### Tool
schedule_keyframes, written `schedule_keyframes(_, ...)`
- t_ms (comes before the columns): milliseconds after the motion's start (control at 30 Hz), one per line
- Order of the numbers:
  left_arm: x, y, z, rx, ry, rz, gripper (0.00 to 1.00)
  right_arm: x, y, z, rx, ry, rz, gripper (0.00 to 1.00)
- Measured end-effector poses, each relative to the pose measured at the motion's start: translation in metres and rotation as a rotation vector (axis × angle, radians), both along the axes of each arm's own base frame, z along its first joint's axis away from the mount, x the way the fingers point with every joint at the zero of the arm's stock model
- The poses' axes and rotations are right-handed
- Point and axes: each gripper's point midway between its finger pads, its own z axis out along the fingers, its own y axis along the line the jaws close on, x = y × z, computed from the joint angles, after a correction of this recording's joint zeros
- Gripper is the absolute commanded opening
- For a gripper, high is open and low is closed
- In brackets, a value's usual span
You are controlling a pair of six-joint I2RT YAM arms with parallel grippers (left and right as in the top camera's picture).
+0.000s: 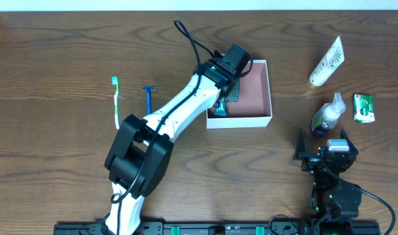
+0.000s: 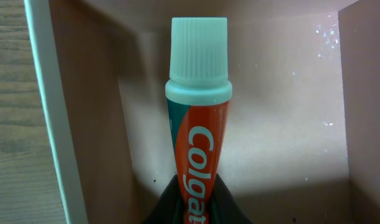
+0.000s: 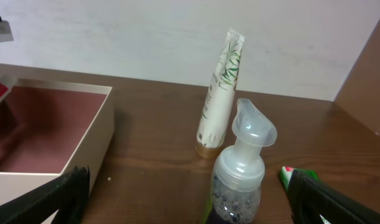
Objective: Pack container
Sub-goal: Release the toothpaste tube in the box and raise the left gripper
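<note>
The container (image 1: 254,88), a white box with a pink inside, stands at the table's centre back. My left gripper (image 1: 226,96) reaches down into its left part. In the left wrist view this gripper (image 2: 195,200) is shut on a red Colgate toothpaste tube (image 2: 198,130) with a pale teal cap, held just above the pink floor (image 2: 283,118) beside the white rim (image 2: 47,124). The tube's teal end (image 1: 220,108) shows under the arm. My right gripper (image 1: 326,155) stands open at the front right, nothing in it. A clear pump bottle (image 3: 240,177) is just ahead of its gap (image 3: 190,202).
A green toothbrush (image 1: 116,101) and a blue razor (image 1: 147,98) lie left of the container. A white tube (image 1: 326,62), the pump bottle (image 1: 327,116) and a green packet (image 1: 363,108) are to its right. The container's near wall (image 3: 84,140) is left of the right gripper.
</note>
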Motion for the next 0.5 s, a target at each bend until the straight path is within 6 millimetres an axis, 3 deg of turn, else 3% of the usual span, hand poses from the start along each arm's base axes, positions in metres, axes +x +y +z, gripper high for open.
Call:
schedule_keyframes(433, 0.006, 0.011, -0.008, 0.063, -0.023, 0.036, 0.13, 0.000, 0.000, 0.000, 0.000, 0.000, 0.000, 0.99)
schedule_keyframes(500, 0.007, 0.012, -0.008, 0.066, -0.027, 0.043, 0.17, 0.000, 0.000, 0.000, 0.000, 0.000, 0.000, 0.99)
